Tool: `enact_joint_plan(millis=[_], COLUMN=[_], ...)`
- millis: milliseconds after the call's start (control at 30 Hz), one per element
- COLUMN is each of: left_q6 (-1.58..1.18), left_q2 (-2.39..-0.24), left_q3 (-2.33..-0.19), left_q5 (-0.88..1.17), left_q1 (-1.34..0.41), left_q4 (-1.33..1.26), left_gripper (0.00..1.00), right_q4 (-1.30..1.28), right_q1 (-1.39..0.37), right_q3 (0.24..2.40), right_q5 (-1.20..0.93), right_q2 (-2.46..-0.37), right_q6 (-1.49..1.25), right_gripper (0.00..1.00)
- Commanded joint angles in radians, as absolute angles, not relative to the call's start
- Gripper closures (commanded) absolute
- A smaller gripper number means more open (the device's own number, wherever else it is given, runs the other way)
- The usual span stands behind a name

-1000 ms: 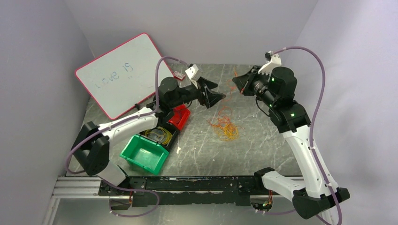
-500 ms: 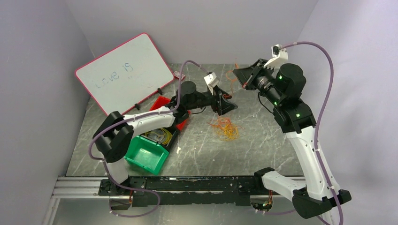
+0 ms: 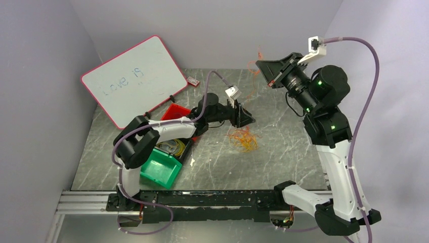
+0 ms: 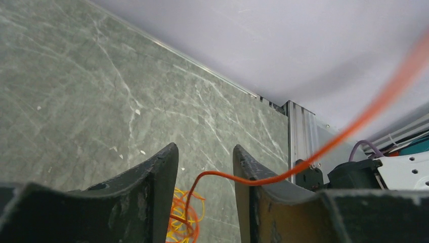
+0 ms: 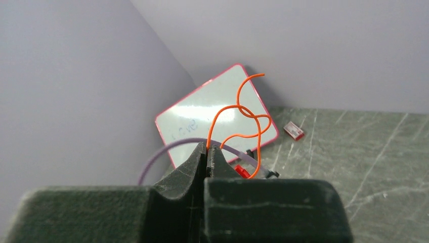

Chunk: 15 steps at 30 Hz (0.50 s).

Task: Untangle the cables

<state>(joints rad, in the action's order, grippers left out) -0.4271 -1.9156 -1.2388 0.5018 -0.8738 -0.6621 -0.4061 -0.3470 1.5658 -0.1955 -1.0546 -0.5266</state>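
Note:
The cables lie as an orange and yellow tangle on the grey table, mid-right. My right gripper is raised high at the back, shut on one orange cable that curls in loops above its fingertips. That strand runs down towards the tangle. My left gripper hovers well above the tangle's back edge. In the left wrist view its jaws stand apart, and the curving orange strand passes between them and rests over the right finger. Part of the tangle shows below.
A pink-rimmed whiteboard leans at the back left. A green bin, a black bin holding yellow loops and a red bin sit at the left. A small red and white item lies near the back wall.
My right gripper has risen up and to the right, pulling the orange cable with it. My left arm has reached right over the tangle and its jaws have narrowed.

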Motion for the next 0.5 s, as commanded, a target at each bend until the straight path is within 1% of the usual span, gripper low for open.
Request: enact_joint_plan(millis=[0, 233, 467], left_q6=[-0.456, -0.491, -0.490], left_q2=[-1.968, -2.034, -2.059], left_q3=[-1.273, -1.307, -1.283], left_q5=[0.532, 0.543, 0.534], left_q1=[-0.881, -0.884, -0.896], left_q4=[-0.718, -0.733, -0.731], left_gripper=[0.52, 0.59, 0.61], right_q4=[-0.346, -0.293, -0.264], right_q1=[-0.341, -0.341, -0.341], right_q3=[1.651, 1.754, 1.880], right_q5=[-0.218, -0.241, -0.195], right_q2=[-1.068, -1.113, -1.153], right_q6=[-0.537, -0.556, -0.526], right_gripper=[1.00, 1.00, 1.00])
